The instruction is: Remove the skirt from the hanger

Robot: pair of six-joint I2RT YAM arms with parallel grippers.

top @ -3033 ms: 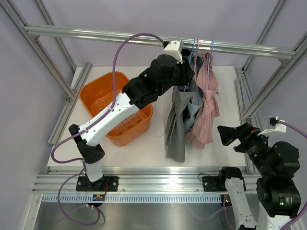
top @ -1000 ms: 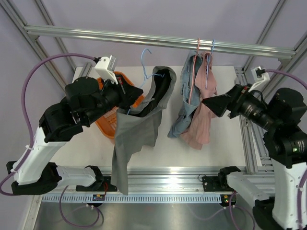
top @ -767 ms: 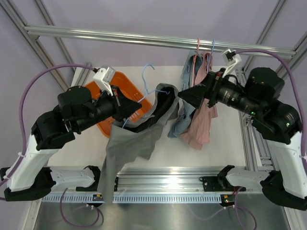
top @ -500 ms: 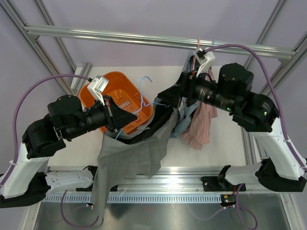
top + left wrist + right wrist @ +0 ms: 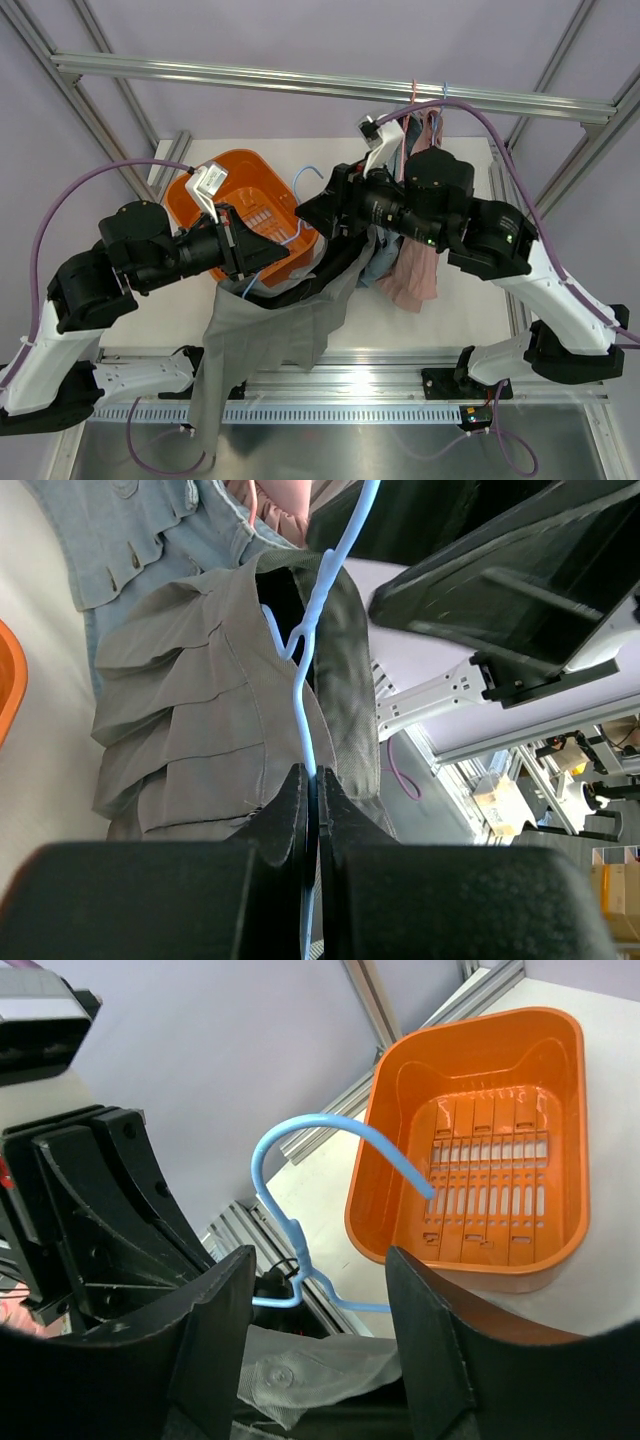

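The grey pleated skirt (image 5: 270, 335) hangs on a light-blue wire hanger (image 5: 303, 180) held over the table's front middle. My left gripper (image 5: 262, 255) is shut on the hanger's wire just below its neck. In the left wrist view the wire (image 5: 318, 610) runs between the closed fingers (image 5: 290, 810) and the skirt's waistband (image 5: 200, 710) drapes around it. My right gripper (image 5: 320, 210) is open, facing the hanger from the right. In the right wrist view the hook (image 5: 320, 1120) and the waistband (image 5: 300, 1380) lie between its spread fingers (image 5: 205, 1340).
An orange basket (image 5: 205, 195) sits at the back left and also shows in the right wrist view (image 5: 565, 1110). A blue denim garment (image 5: 380, 262) and a pink skirt (image 5: 420, 260) hang on hangers from the metal rail (image 5: 250, 78) at the back right.
My left gripper took the hanger with the grey skirt off the rail and carried it left and toward the front. My right arm swung in from the right up to the hanger.
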